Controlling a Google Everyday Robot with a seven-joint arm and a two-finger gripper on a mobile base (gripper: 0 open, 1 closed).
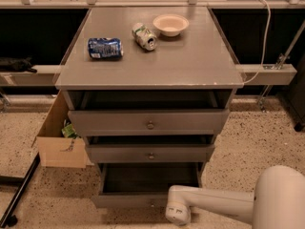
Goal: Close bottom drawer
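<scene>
The bottom drawer of the grey cabinet is pulled out furthest of the three, and its long shallow box looks empty. The top drawer and middle drawer, each with a small knob, also stand a little open above it. My white arm reaches in from the lower right. Its end, the gripper, sits just at the right part of the bottom drawer's front, low near the floor. I cannot tell whether it touches the front.
A blue can, a crushed can and a pale bowl lie on the cabinet top. A cardboard box stands on the floor against the cabinet's left side. A black stand leg crosses the lower left floor.
</scene>
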